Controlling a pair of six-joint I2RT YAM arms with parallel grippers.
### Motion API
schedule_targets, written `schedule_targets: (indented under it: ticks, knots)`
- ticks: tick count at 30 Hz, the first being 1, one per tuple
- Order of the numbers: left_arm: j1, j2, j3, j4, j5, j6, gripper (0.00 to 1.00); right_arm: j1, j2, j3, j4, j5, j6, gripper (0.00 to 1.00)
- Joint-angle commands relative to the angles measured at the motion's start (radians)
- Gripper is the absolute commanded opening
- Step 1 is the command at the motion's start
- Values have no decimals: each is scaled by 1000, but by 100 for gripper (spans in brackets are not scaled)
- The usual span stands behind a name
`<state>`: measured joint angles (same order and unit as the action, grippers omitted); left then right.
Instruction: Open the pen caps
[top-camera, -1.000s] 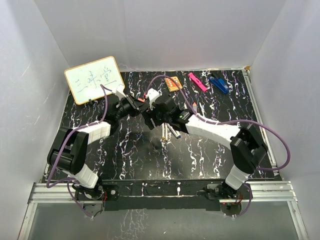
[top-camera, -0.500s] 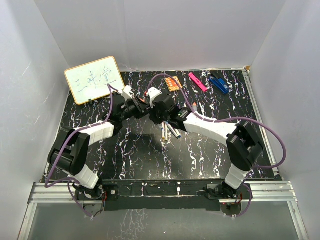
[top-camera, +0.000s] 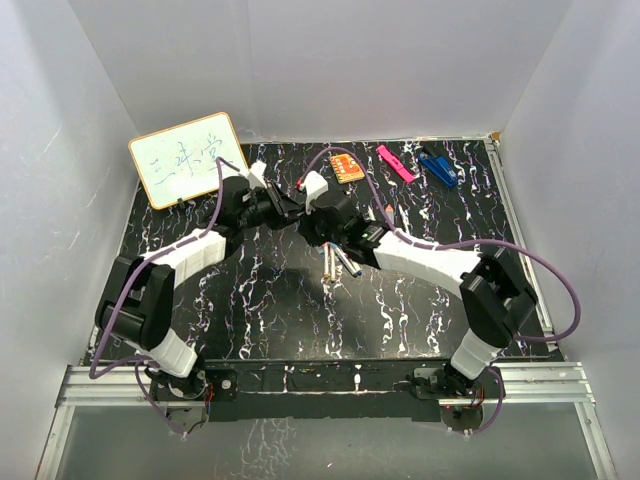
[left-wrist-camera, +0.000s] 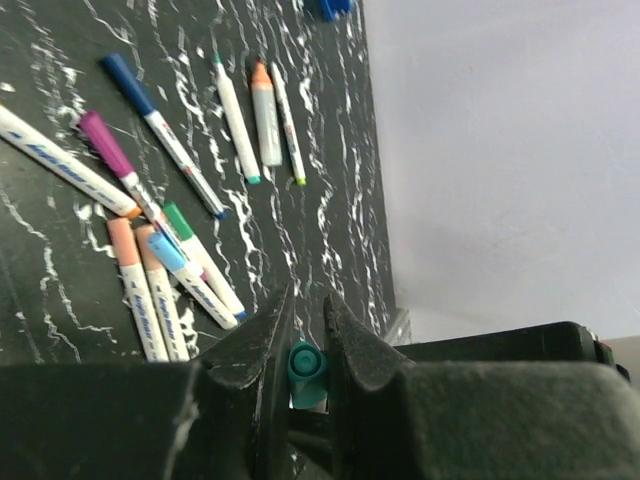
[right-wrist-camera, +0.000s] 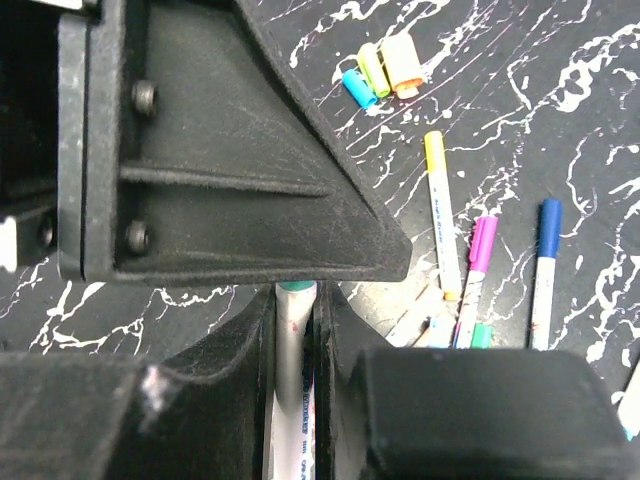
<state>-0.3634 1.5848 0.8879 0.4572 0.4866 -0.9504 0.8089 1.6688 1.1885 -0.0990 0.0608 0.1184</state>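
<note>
left gripper (left-wrist-camera: 306, 303) is clenched on a teal pen cap (left-wrist-camera: 307, 372), which sits between its 2 black fingers (left-wrist-camera: 262, 345). right gripper (right-wrist-camera: 295, 305) grasps a pen (right-wrist-camera: 293, 350) by its white barrel. the barrel's teal end shows just at the edge of the left arm's finger, and i cannot tell whether cap and barrel have parted. seen from above, both grippers meet nose to nose over the middle of the black marbled table (top-camera: 400, 320), raised off it. beneath them the loose pens (left-wrist-camera: 158, 128) lie scattered on the table, some capped in blue, purple, orange and peach. 3 loose caps (right-wrist-camera: 380, 70), blue, green and peach, lie side by side. along the far edge sit a whiteboard (top-camera: 188, 158), an orange card (top-camera: 347, 167), a pink clip (top-camera: 394, 163) and a blue clip (top-camera: 437, 167).
</note>
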Motion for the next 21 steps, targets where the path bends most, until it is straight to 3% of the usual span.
schedule_targets:
  ticks: [1,8,12,17,21]
  knots:
    - [141,52,121,26,-119,45,0,7,-124,-109,-137,12,7,0]
    - [165,111,151,38,-104,33,0,-2,-161,-133,-162,25,2,0]
    - [165,109,159,-34,-117,68,0,-20,-170,-127,-171,115,9,0]
    - [166,107,143,-184,-157,144,0,-140,-173,-92,-197,180,46,0]
    - [167,104,86,-215,-192,164,0,-233,-165,-64,-198,181,47,0]
